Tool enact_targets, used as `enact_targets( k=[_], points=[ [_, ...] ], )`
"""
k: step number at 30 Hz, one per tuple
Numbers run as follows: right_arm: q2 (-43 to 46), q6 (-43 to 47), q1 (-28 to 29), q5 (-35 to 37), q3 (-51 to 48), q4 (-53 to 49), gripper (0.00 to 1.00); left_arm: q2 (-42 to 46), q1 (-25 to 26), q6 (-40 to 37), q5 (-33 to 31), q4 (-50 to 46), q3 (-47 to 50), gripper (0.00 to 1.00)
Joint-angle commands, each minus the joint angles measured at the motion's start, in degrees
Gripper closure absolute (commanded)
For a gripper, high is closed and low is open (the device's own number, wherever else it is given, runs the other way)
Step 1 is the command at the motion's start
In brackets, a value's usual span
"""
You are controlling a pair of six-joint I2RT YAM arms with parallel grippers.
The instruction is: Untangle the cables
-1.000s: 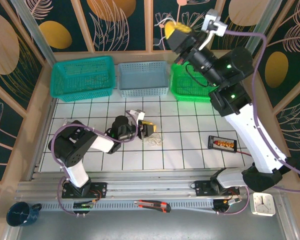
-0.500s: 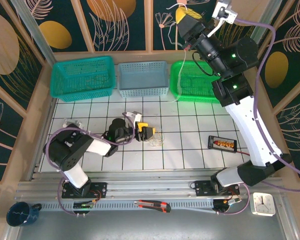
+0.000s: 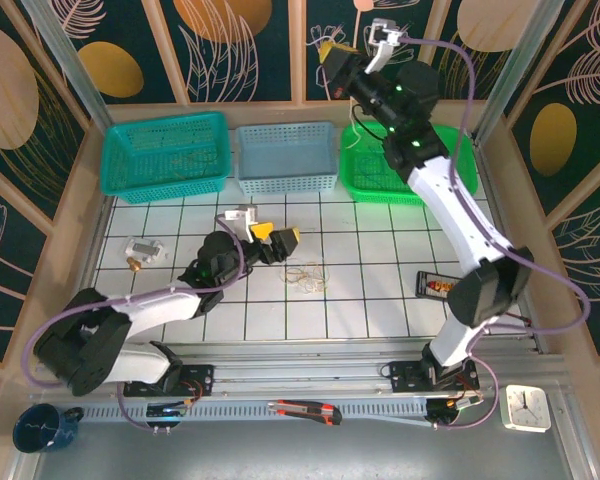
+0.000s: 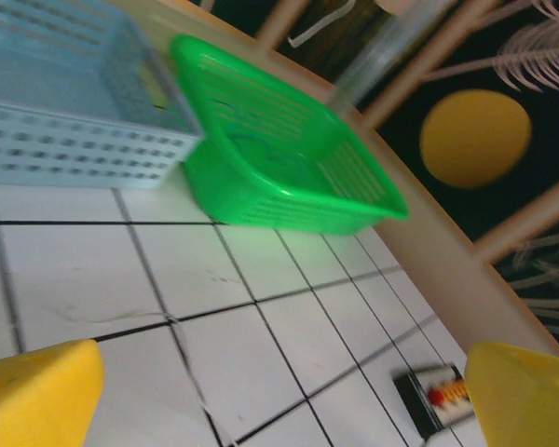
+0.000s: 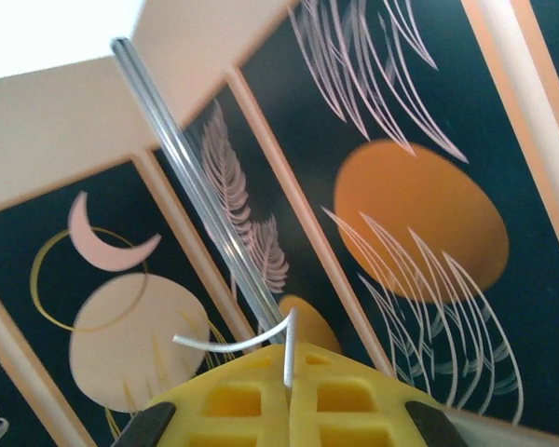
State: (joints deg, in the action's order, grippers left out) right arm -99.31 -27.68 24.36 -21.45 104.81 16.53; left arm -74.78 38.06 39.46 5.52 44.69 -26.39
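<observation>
My left pincer (image 3: 276, 236) hangs wide open and empty, well left of the green basket (image 3: 450, 160), I judge to let the cables (image 3: 305, 275) settle on the worktop (image 3: 380, 300) there. My right pincer (image 3: 333, 57), raised high near the basket's far left corner, is closed on a white strand (image 5: 287, 346), probably to pull it clear.

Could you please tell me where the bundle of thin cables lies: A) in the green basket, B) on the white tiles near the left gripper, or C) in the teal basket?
B: the top view shows the cables lying loose on the white tiles, close to the open left gripper but not touching it.
</observation>
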Motion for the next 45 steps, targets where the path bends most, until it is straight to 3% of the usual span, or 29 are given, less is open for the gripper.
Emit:
enact_targets(
  k=[1,6,12,24,27,31,34,45],
  points=[
    [-6.04,-1.58,-1.15,-3.09,6.92,1.9,1.0,3.87,-0.18,4.33,-10.7,-10.79,-1.54,0.01],
    [-16.83,-2.84,-2.27,-4.63,17.88,0.17,1.0,7.92,-2.23,6.2,-15.15,-16.79,-3.1,0.01],
    [-27.37,-7.04,-3.24,-5.69,25.9,3.09,1.0,11.48,-8.31,7.08,-14.57,-20.36,-4.93,0.01],
    [-41.78,-14.23,-3.35,-9.22,25.73,11.15,1.0,7.03,-12.31,3.88,-11.29,-22.23,-11.78,0.01],
    [-41.46,-13.27,-3.18,-9.9,23.29,10.78,0.99,5.11,-12.33,3.92,-10.17,-21.33,-12.34,0.01],
    [-37.9,-10.4,-2.7,-9.84,19.33,8.8,0.64,3.36,-12.32,3.96,-9.06,-20.43,-12.68,0.01],
    [-33.47,-8.24,-2.01,-8.67,13.91,8.9,0.52,3.07,-12.35,4.04,-9.18,-20.03,-12.55,0.01],
    [-17.78,-6.25,-1.15,-6.81,-5.27,11.45,0.48,1.96,-12.4,4.42,-9.12,-19.56,-12.28,0.01]
  ],
)
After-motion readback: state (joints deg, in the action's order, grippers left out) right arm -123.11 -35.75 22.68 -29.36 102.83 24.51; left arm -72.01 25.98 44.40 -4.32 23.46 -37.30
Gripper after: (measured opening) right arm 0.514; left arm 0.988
